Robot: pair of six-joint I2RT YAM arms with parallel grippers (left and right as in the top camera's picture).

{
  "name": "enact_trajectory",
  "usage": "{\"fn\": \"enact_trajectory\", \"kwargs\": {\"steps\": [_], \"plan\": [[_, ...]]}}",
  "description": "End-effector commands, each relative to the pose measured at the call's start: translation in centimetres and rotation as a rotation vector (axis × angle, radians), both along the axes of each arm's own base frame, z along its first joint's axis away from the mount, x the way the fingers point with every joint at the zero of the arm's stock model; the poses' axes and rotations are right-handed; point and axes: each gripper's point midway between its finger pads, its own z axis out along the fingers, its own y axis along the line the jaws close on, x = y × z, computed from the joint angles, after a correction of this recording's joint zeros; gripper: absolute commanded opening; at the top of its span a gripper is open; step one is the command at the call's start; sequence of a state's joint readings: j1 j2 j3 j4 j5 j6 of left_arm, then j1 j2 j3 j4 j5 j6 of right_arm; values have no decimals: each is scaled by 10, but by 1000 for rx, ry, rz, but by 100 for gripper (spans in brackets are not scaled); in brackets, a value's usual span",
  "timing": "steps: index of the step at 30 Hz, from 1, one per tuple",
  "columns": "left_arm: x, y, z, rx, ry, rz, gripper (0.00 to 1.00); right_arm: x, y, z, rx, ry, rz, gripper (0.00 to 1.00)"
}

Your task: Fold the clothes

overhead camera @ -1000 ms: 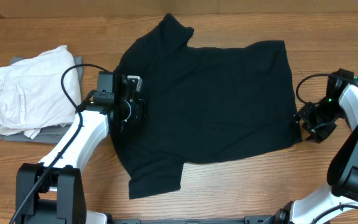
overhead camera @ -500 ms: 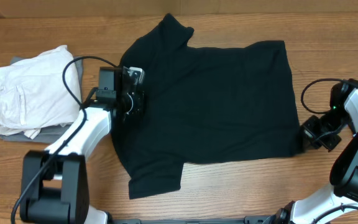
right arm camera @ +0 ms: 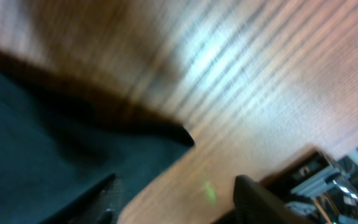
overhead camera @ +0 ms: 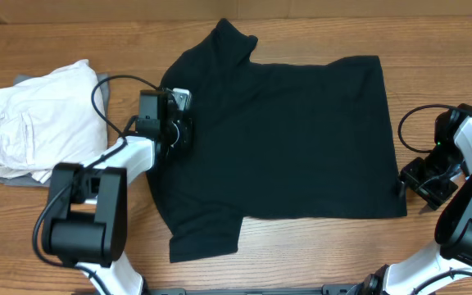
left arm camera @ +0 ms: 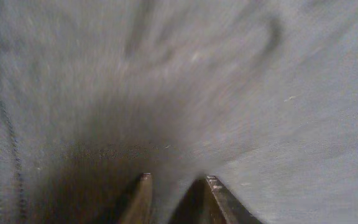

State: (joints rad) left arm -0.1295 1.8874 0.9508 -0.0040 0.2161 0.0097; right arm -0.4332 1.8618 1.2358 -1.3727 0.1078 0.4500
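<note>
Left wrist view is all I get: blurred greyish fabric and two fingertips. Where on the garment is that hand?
Observer: The left hand sits at the neck edge of a plain black short-sleeved T-shirt, which lies spread flat.
Operator: And the other arm?
Observer: The right hand is by the shirt's hem corner, fingers apart with bare wooden table between them.
Operator: Anything else lying there?
Observer: A folded off-white garment lies beyond the shirt's neck end, apart from it.
</note>
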Motion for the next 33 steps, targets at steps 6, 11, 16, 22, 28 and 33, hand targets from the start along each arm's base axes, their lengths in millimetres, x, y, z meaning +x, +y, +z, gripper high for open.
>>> {"fn": "enact_trajectory", "kwargs": {"steps": [6, 11, 16, 22, 28, 33], "plan": [[2, 38, -48, 64, 101, 154, 4, 18, 12, -1, 83, -103, 7, 68], [21, 84, -48, 60, 99, 312, 4, 27, 22, -2, 153, -155, 28, 68], [44, 94, -18, 13, 64, 300, 6, 46, 38, -1, 270, -270, 87, 68], [62, 93, 31, 44, 57, 253, 16, 70, 52, -2, 326, -381, 144, 60], [67, 86, 86, 6, 25, 224, 47, 107, 87, -14, 382, -554, 276, 46], [57, 75, 134, -42, -2, 186, 65, 123, 117, -36, 363, -626, 356, 13]]}}
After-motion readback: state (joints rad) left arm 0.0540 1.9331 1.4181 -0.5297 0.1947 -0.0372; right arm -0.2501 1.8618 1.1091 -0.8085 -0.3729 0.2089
